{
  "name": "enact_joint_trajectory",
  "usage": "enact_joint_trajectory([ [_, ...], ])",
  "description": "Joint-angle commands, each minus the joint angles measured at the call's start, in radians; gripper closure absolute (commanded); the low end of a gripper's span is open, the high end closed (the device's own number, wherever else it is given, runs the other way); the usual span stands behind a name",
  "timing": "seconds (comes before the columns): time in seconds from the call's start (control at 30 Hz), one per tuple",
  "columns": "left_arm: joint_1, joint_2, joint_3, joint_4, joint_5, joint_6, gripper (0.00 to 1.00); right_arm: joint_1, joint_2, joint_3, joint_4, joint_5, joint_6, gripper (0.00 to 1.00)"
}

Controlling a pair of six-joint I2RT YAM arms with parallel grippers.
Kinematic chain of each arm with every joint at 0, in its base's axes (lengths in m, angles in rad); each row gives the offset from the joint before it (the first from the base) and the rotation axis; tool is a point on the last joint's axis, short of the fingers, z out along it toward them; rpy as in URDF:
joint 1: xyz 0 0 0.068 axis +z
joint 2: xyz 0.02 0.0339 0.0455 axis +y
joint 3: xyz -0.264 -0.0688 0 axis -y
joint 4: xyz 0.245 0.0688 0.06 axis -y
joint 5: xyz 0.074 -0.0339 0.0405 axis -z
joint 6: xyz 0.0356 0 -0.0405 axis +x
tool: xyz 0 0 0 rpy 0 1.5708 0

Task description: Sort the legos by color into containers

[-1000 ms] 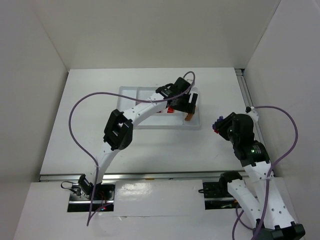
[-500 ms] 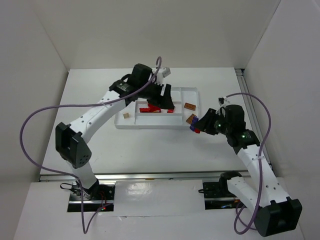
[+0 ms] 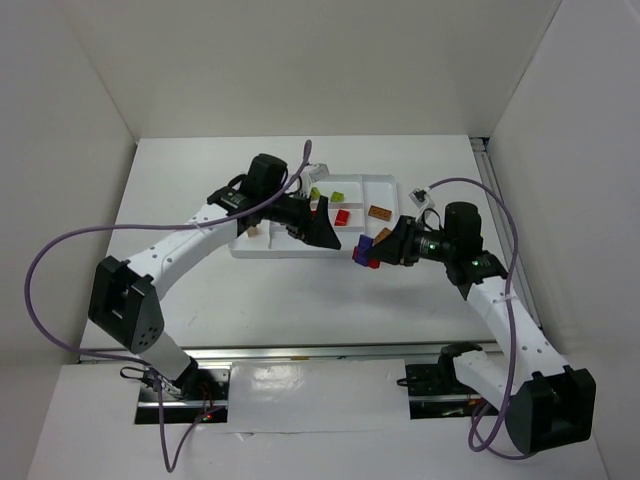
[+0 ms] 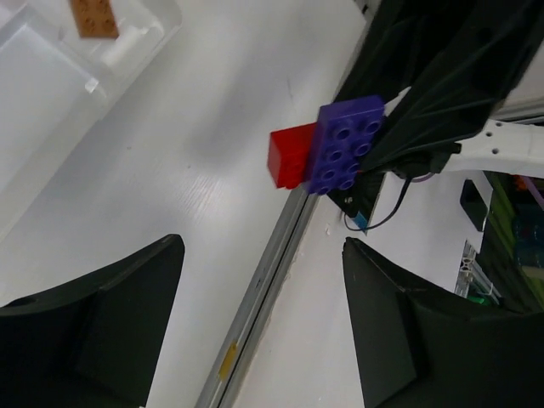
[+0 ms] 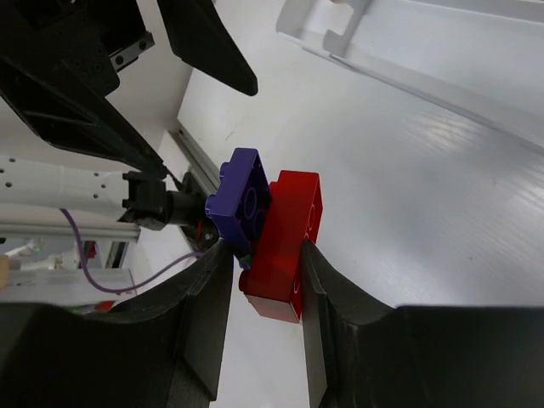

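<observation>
Nearer the tray [image 3: 390, 185] edge now, right fingers [image 5: 195, 331] clamp joined bricks [image 5: 276, 229].

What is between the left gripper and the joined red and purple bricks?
Nothing: in the left wrist view only bare table shows between the left gripper and the bricks.

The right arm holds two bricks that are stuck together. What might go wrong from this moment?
1. The purple brick and red brick are stuck together, so both might land in one tray compartment, mixing colours.
2. The right jaws pinch only one end of the pair, in the air; it might slip and fall.
3. The open left jaws are close in front; the arms might collide.
</observation>
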Motion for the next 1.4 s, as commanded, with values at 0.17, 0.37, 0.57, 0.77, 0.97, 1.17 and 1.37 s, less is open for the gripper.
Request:
enact_joint_trajectory([
  [0.17, 0.021, -0.066, -0.151, 0.320, 0.267, -0.068, 0.14, -0.006, -0.006, -0.050, 0.322, -0.188, 0.186, 0.85],
  [0.37, 0.052, -0.109, -0.208, 0.426, 0.419, -0.063, 0.19, -0.006, -0.006, -0.091, 0.528, -0.291, 0.330, 0.85],
  [0.57, 0.052, -0.116, -0.188, 0.409, 0.465, -0.032, 0.10, -0.006, -0.006, -0.070, 0.549, -0.339, 0.341, 0.85],
  [0.77, 0.017, -0.063, -0.188, 0.516, 0.465, -0.109, 0.02, 0.005, 0.003, -0.044, 0.500, -0.339, 0.312, 0.85],
  [0.97, -0.012, -0.029, -0.154, 0.551, 0.419, -0.123, 0.02, 0.055, 0.032, -0.024, 0.500, -0.305, 0.312, 0.85],
  [1.17, -0.022, -0.009, -0.168, 0.651, 0.480, -0.187, 0.18, 0.078, 0.053, -0.024, 0.522, -0.287, 0.312, 0.85],
  [1.37, -0.031, -0.009, -0.177, 0.671, 0.540, -0.190, 0.42, 0.078, 0.064, -0.024, 0.532, -0.265, 0.321, 0.85],
])
